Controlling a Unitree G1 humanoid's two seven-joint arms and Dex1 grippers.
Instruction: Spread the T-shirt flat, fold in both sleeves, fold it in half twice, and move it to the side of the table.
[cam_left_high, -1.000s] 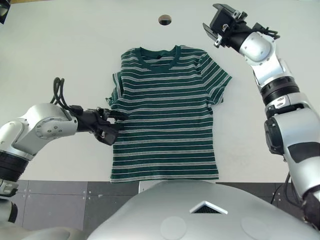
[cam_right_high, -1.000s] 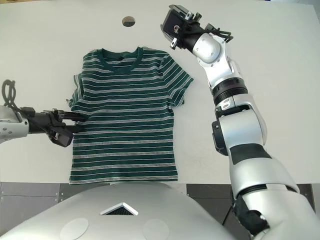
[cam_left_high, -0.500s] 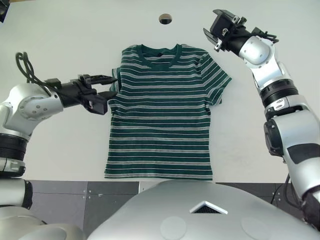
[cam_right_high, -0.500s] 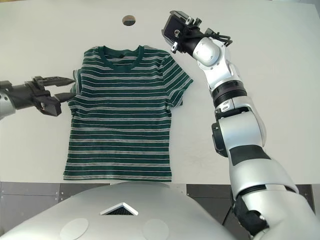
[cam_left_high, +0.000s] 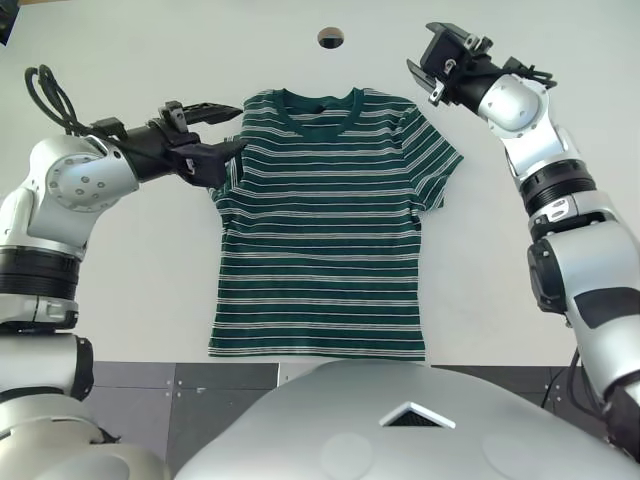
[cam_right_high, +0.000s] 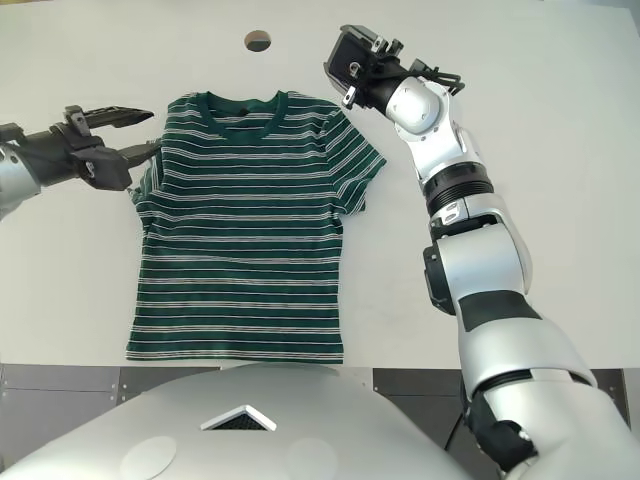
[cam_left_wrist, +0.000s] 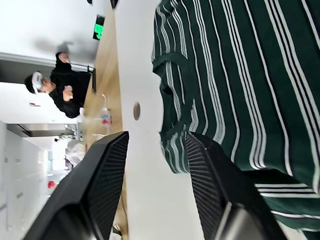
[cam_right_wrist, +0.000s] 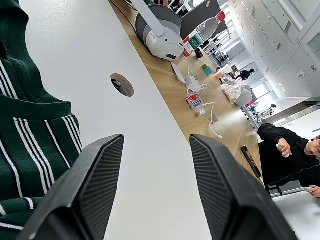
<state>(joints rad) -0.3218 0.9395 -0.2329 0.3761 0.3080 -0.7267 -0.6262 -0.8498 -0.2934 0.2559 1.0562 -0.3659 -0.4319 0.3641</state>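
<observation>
T-shirt: lying mostly flat in the middle of the white table, dark green with thin white stripes. Running its long axis from near to far, with the collar pointing toward the far side and the hem lying close to the near edge. Spreading the right sleeve out to the right; bunching and tucking in at the left sleeve, so that the left outline is looking uneven.

Left gripper: hovering at the far left corner of the shirt, just beside the left shoulder, fingers spread apart and gripping nothing. Overlapping the shoulder edge with the lower finger in the head views; not touching the cloth but hanging clear above it.

Right gripper: hanging above bare table beyond the right shoulder, well apart from the cloth, fingers likewise standing wide with nothing between them.

Crumpled sleeve folds hiding how the cloth is layered there.

Round hole: sitting in the tabletop just past the collar. Dark floor tiles showing below the near table edge. Wooden desk stretching beyond the far side, carrying a bottle and small clutter too blurred to make out.
</observation>
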